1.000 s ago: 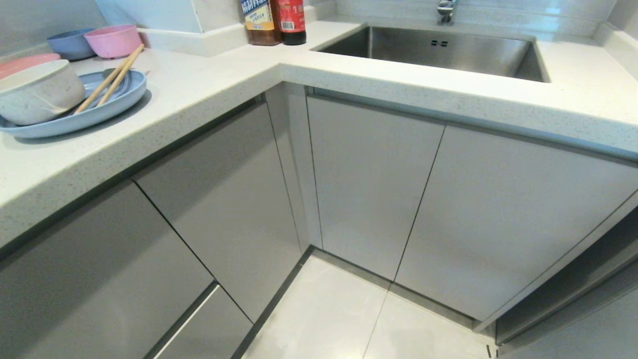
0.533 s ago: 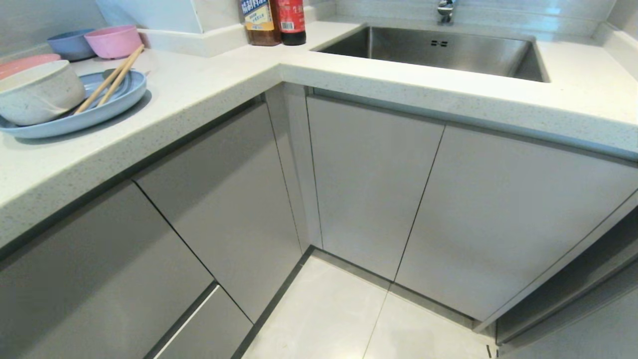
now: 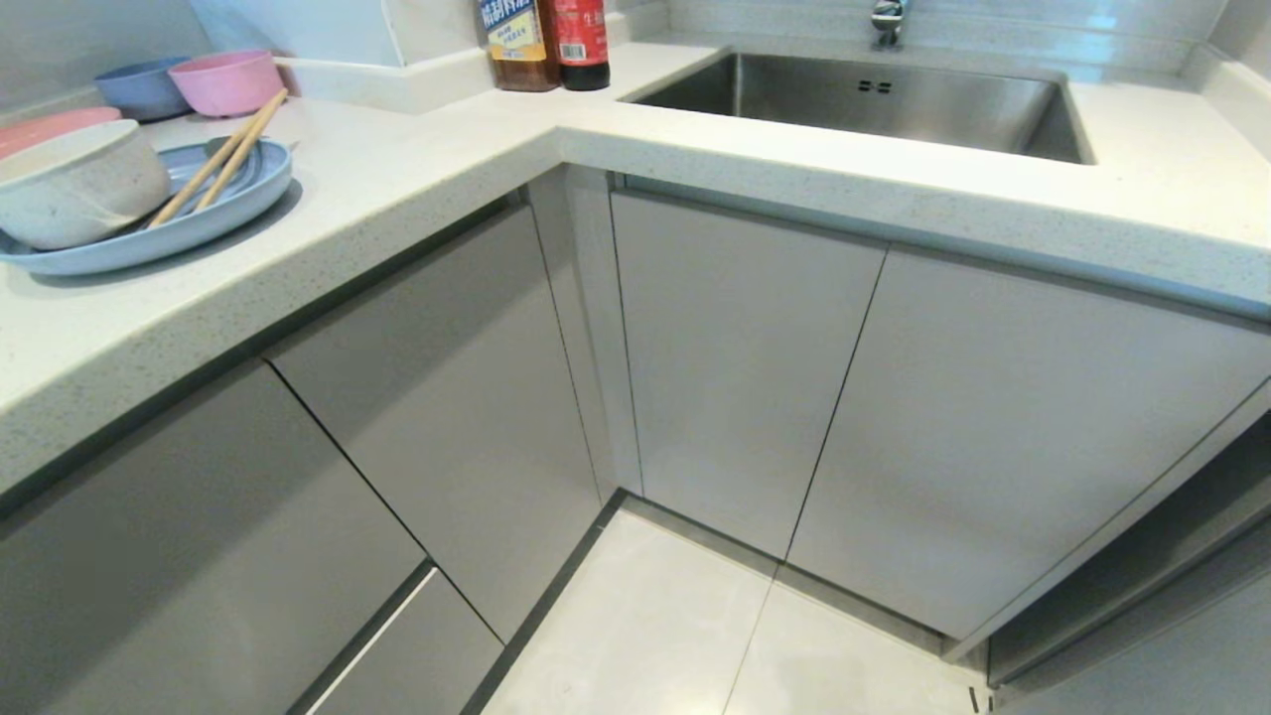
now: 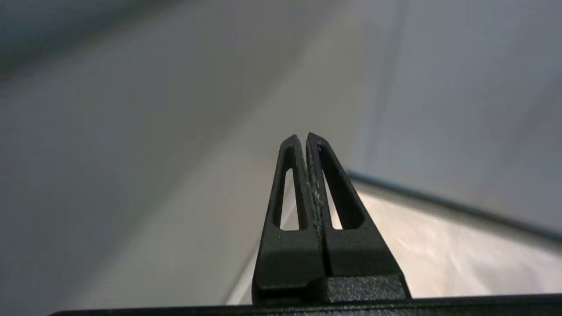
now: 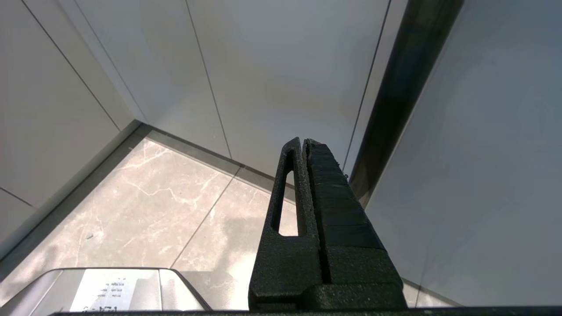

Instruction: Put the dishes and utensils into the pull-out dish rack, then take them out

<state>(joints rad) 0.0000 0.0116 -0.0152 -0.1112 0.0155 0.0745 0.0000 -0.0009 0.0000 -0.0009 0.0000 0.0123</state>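
Left gripper [image 4: 303, 137]: pressed together, nothing held, seen before cabinet fronts.
Right gripper [image 5: 303, 140]: pressed together, nothing held, above the floor.
Dishes: off-white bowl [image 3: 79, 184] and chopsticks [image 3: 218, 159] rested on the light-blue plate [image 3: 209, 214], on the countertop [image 3: 417, 169].

- You have three bowls: one off-white bowl [image 3: 77, 182], one pink bowl [image 3: 226, 81], one blue bowl [image 3: 139, 87].
- You have one light-blue plate [image 3: 228, 204] and one pink plate [image 3: 50, 123].
- One pair of chopsticks [image 3: 220, 157].
- Two bottles [image 3: 544, 40].
- One sink [image 3: 874, 99].
- Two grippers: left gripper [image 4: 306, 139], right gripper [image 5: 303, 144].
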